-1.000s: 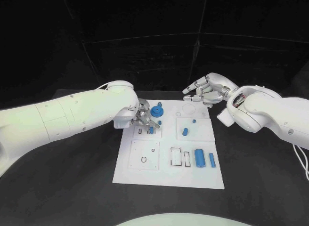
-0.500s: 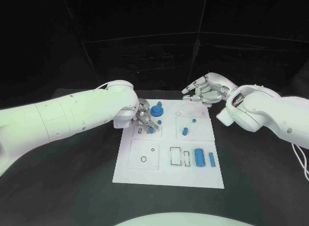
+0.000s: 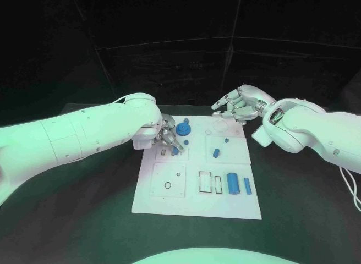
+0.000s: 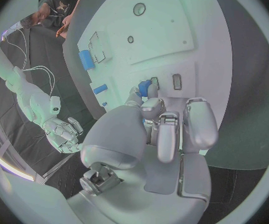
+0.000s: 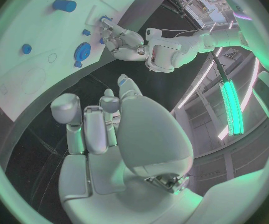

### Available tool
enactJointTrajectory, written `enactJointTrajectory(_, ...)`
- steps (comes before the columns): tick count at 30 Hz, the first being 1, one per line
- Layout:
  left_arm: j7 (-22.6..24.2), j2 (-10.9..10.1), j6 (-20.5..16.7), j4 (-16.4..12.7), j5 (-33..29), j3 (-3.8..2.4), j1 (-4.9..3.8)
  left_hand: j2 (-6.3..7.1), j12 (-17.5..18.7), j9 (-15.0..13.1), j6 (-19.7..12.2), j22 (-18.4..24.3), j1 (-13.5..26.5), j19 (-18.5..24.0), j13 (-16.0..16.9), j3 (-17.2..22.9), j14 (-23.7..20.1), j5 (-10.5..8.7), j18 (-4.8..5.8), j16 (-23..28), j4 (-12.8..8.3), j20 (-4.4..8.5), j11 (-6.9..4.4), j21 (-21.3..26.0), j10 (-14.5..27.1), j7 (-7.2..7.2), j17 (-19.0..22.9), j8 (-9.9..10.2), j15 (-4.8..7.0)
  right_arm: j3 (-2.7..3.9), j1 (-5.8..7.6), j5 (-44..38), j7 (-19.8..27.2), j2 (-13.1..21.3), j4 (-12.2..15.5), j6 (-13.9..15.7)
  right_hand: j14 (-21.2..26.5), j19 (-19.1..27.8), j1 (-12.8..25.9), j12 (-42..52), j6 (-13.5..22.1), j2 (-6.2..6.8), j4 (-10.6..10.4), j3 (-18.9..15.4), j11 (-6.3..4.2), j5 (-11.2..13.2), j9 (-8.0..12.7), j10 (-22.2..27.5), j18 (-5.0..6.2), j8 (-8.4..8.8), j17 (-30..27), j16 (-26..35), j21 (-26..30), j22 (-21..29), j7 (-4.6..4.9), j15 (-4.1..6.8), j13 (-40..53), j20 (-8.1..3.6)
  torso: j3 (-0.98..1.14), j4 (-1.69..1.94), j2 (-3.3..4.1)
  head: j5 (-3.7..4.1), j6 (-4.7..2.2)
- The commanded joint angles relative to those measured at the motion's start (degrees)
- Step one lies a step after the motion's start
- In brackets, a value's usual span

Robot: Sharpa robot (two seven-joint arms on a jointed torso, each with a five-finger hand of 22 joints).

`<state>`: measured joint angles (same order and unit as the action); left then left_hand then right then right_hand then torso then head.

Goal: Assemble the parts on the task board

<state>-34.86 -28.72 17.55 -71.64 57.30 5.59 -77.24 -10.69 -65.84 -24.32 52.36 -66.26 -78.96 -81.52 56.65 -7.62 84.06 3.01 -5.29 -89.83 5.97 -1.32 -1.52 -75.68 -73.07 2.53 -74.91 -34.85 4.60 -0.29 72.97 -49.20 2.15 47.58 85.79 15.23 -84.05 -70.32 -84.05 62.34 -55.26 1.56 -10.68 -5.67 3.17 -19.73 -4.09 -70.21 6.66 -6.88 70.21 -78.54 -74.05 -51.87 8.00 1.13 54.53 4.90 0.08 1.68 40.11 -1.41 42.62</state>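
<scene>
1. Task board (image 3: 169, 204) lies flat in the middle of the black counter (image 3: 69, 220), straight ahead of me, its long side running away from the robot.
2. On the board's near right I see a stout blue cylinder (image 3: 233, 183) lying beside a slimmer blue bar (image 3: 247, 186), with a rectangular outlined slot (image 3: 206, 182) just to their left.
3. Further up the right side, two small blue pegs (image 3: 216, 152) sit in a square panel, well apart from the cylinder.
4. Near the far left of the board, a blue gear-like disc (image 3: 183, 130) rests next to my left hand.
5. My left hand (image 3: 166, 138) is above the board's far left panel. In the left wrist view its fingers (image 4: 166, 129) curl downward over a small blue part (image 4: 145, 87), and the thumb and a fingertip appear to pinch it, though the contact is partly hidden.
6. My right hand (image 3: 238, 108) hovers at the board's far right corner, above the counter. In the right wrist view its fingers (image 5: 91, 127) are curled in toward the palm with nothing in them.
7. Both arms reach in from opposite sides, the hands well apart across the far end of the board.
</scene>
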Motion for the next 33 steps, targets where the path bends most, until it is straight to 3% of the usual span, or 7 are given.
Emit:
enactJointTrajectory(1,0.75,0.03,-0.81,-0.19,-0.97,0.06,0.00,-1.03,0.49,-0.07,-0.56,0.03,-2.72,0.43,-0.23,2.44,5.94,0.21,0.50,-0.17,-1.59,0.15,-0.20,0.15,0.38,-0.12,-15.09,0.37,0.57,0.03,0.11,-0.76,-0.04,-0.16,-0.09,-0.88,-1.86,0.24,0.03,-0.19,-0.27,-0.08,0.38,0.03,-0.20,-0.33,0.00,0.18,0.59,-0.17,-0.06,0.20,0.39,0.05,0.08,0.21,-0.06,0.00,-0.04,0.06,0.00,-0.10,0.00)
enactJointTrajectory(6,0.63,-0.25,-1.56,-0.27,-1.23,0.06,0.01,-0.32,1.51,0.04,-1.10,-0.05,-4.12,0.55,-0.87,8.56,5.94,0.57,0.52,-0.17,-4.69,0.15,0.05,0.23,0.67,0.28,-15.09,0.89,0.42,0.03,0.11,-1.06,-0.18,-0.31,-0.28,-1.29,-1.86,0.25,-0.02,-0.20,-0.27,-0.09,0.43,0.06,-0.21,-0.34,0.00,0.20,0.60,-0.19,-0.07,0.21,0.41,0.09,0.08,0.22,-0.08,0.00,-0.03,0.07,-0.02,-0.10,0.00)
enactJointTrajectory(9,0.63,-0.47,-1.98,-0.32,-1.30,0.06,0.01,3.29,2.11,-0.19,-0.96,-0.30,0.36,0.63,-1.30,18.49,5.94,0.39,0.44,-0.17,-6.53,-0.22,1.03,0.30,0.33,0.49,-15.09,0.92,0.73,0.03,0.11,-1.12,-0.22,-0.36,-0.44,-1.47,-1.86,0.29,-0.09,-0.23,-0.27,-0.11,0.49,0.11,-0.21,-0.38,0.00,0.24,0.61,-0.20,-0.07,0.22,0.46,0.15,0.07,0.22,-0.12,0.00,-0.03,0.06,-0.05,-0.16,0.03)
enactJointTrajectory(12,0.64,-0.87,-2.63,-0.63,-1.59,0.07,0.02,6.17,2.22,-0.55,-0.98,-0.45,3.80,0.64,-1.44,26.05,5.94,0.54,0.43,-0.17,-7.61,-0.23,0.56,0.38,0.16,0.38,-15.09,0.66,-0.02,0.02,0.10,-1.17,-0.25,-0.41,-0.62,-1.64,-1.86,0.29,-0.09,-0.23,-0.27,-0.11,0.49,0.11,-0.21,-0.38,0.00,0.24,0.61,-0.20,-0.07,0.22,0.46,0.15,0.07,0.22,-0.12,0.00,-0.05,0.11,-0.02,-0.17,0.04)
enactJointTrajectory(19,1.51,-2.40,-5.50,-2.25,-1.78,0.07,0.10,10.84,2.18,-1.83,-1.07,-0.78,9.62,0.56,-1.54,38.70,5.94,0.45,0.51,-0.17,-9.11,-0.50,0.46,0.51,-0.41,0.63,-15.09,-0.71,0.03,0.02,0.10,-1.19,-0.21,-0.59,-0.86,-1.79,-1.85,0.29,-0.12,-0.22,-0.27,-0.14,0.53,0.15,-0.22,-0.41,0.00,0.24,0.61,-0.22,-0.11,0.26,0.48,0.17,0.08,0.23,-0.11,0.00,-0.02,0.06,-0.01,-0.31,-0.01)
enactJointTrajectory(26,2.40,-5.20,-10.47,-5.36,-0.96,0.08,0.44,12.77,1.53,-2.83,-1.12,-1.71,11.56,0.15,-0.88,43.75,5.94,1.09,0.62,-0.17,-10.08,-0.34,0.31,0.06,-1.19,0.59,-15.09,-1.87,0.07,0.02,0.09,-1.20,-0.20,-0.53,-0.94,-1.80,-1.85,0.29,-0.12,-0.22,-0.27,-0.14,0.53,0.15,-0.22,-0.41,0.00,0.24,0.61,-0.22,-0.11,0.26,0.48,0.17,0.08,0.23,-0.11,0.00,0.06,0.05,0.01,-0.32,0.01)
enactJointTrajectory(33,2.53,-6.69,-13.48,-7.37,0.54,0.11,1.11,13.02,1.62,-3.08,-1.19,-1.90,11.97,0.07,-1.02,44.91,5.94,1.16,0.64,-0.17,-10.17,-0.31,0.30,-0.01,-1.21,0.59,-15.09,-2.16,0.09,0.02,0.09,-1.20,-0.28,-0.33,-0.95,-1.80,-1.85,0.31,-0.10,-0.22,-0.26,-0.17,0.53,0.17,-0.21,-0.42,0.00,0.25,0.61,-0.24,-0.10,0.26,0.50,0.20,0.08,0.23,-0.12,-0.01,-0.01,0.22,-0.05,-0.27,-0.04)
